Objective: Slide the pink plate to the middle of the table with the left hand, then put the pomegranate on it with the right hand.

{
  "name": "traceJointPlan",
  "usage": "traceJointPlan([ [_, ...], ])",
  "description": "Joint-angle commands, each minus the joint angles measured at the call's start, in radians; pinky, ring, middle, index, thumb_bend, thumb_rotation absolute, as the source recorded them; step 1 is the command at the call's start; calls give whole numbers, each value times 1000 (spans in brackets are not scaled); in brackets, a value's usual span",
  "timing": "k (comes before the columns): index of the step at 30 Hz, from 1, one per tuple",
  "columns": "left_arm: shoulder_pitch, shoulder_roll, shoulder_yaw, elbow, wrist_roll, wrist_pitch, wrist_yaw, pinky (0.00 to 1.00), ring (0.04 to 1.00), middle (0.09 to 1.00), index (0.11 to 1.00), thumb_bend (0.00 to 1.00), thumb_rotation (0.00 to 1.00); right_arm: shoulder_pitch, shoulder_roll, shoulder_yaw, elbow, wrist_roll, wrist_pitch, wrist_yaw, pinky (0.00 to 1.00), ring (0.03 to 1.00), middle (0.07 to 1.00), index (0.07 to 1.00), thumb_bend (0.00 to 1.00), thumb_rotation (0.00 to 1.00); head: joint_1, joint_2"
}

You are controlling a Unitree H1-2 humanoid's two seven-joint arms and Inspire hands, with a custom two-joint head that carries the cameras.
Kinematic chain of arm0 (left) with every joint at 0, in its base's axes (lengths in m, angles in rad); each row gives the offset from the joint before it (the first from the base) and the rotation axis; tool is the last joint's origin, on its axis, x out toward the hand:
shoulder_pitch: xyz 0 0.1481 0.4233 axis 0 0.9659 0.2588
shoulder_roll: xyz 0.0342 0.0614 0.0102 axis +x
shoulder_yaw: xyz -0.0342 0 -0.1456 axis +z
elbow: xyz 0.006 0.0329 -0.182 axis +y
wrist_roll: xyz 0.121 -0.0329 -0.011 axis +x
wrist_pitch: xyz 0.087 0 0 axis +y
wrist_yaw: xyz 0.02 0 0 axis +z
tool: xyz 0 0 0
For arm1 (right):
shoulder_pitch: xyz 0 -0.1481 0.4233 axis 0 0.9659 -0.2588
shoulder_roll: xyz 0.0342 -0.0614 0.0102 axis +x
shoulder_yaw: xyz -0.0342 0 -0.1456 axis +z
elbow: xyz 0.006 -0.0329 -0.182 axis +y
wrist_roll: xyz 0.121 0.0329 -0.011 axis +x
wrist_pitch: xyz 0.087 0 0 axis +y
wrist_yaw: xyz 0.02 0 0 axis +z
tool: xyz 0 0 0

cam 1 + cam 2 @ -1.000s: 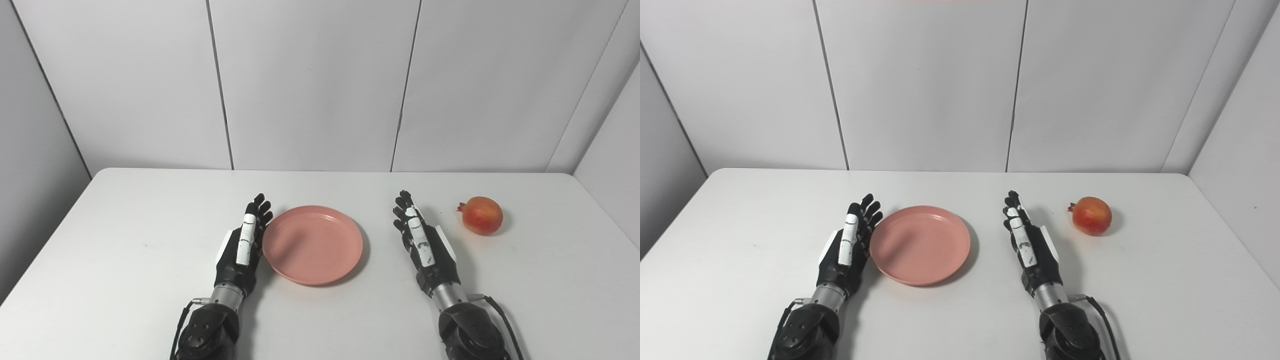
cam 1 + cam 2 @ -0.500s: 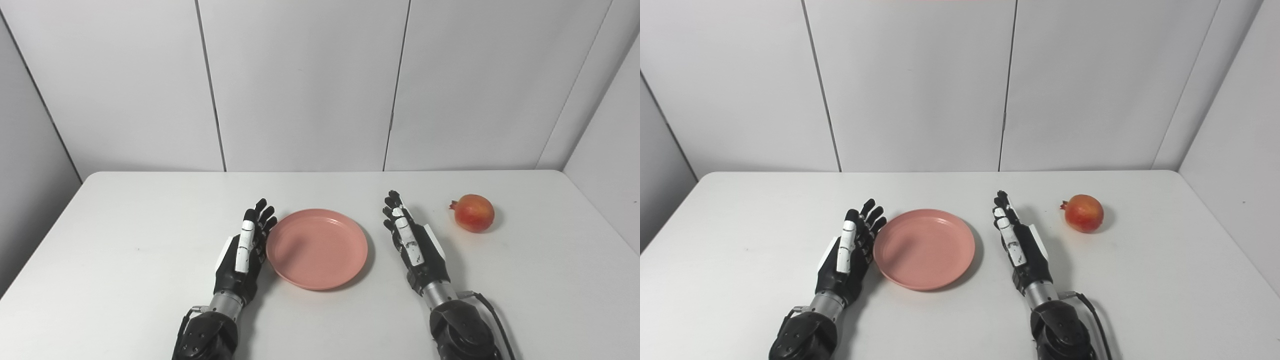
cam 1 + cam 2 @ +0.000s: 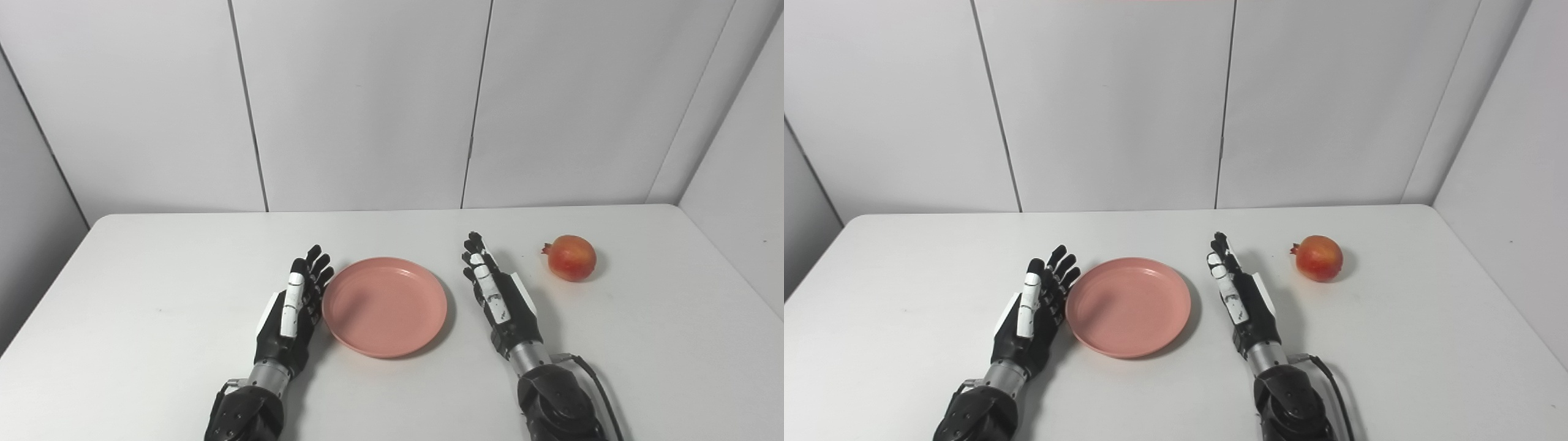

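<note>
The pink plate [image 3: 384, 306] lay flat on the white desk [image 3: 153, 306], near the middle of it and a little toward the near edge. It held nothing. Just beside its left rim stood the left hand [image 3: 293, 312], set on edge with the palm turned toward the plate, fingers [image 3: 293, 294] straight and slightly spread, gripping nothing. Whether those fingers touched the rim could not be told; they sat right against it in both views.

On the other side of the plate was the right hand [image 3: 499, 300], also set on edge with its palm facing inward, fingers extended and apart, empty. A narrow strip of bare desk separated it from the plate's right rim.

The pomegranate [image 3: 571, 258] rested on the desk farther right and a little farther back, well clear of the plate and apart from the right hand, its small crown pointing left. A black cable [image 3: 597, 392] trailed from the right forearm. Plain white wall panels [image 3: 367, 104] closed off the desk behind and to the sides.
</note>
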Motion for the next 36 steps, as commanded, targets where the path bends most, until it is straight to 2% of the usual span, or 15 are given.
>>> traceJointPlan([
  [1, -34, 12, 7, 38, 1, -31, -10, 993, 999, 1000, 997, 654, 1000, -62, -8, -11, -26, -15, -77, -24, 1000, 1000, 1000, 1000, 692, 914, -1, 1],
  [10, -86, 33, 31, 155, 13, -122, -1, 996, 993, 996, 1000, 662, 1000, -96, -57, -38, -48, -62, -111, -78, 1000, 1000, 1000, 1000, 747, 861, -4, 7],
  [13, -92, 32, 29, 167, 22, -137, 8, 991, 992, 997, 1000, 655, 1000, -96, -75, -35, -70, -100, -91, -101, 1000, 1000, 1000, 1000, 779, 881, -4, 8],
  [16, -93, 30, 29, 171, 30, -141, 13, 990, 993, 998, 1000, 651, 1000, -95, -88, -34, -82, -139, -94, -126, 1000, 1000, 1000, 1000, 725, 905, 0, 8],
  [21, -92, 28, 28, 171, 30, -140, 12, 982, 989, 996, 1000, 650, 1000, -96, -110, -36, -97, -201, -94, -158, 1000, 1000, 1000, 1000, 746, 925, 2, 6],
  [24, -90, 28, 28, 167, 26, -135, 8, 990, 993, 1000, 1000, 648, 1000, -103, -123, -37, -96, -241, -115, -184, 996, 1000, 1000, 1000, 717, 907, 1, 7],
  [25, -90, 28, 27, 166, 26, -134, 8, 994, 996, 1000, 1000, 650, 1000, -105, -126, -39, -96, -255, -118, -195, 975, 999, 1000, 1000, 698, 874, 0, 7],
  [27, -89, 28, 27, 164, 24, -131, 7, 998, 998, 1000, 1000, 656, 1000, -106, -139, -41, -105, -293, -103, -220, 952, 986, 1000, 1000, 689, 851, -1, 8],
  [36, -83, 27, 25, 152, 5, -109, -12, 999, 1000, 1000, 1000, 655, 1000, -122, -195, -64, -98, -363, -75, -287, 929, 965, 974, 993, 727, 797, -9, 10],
])
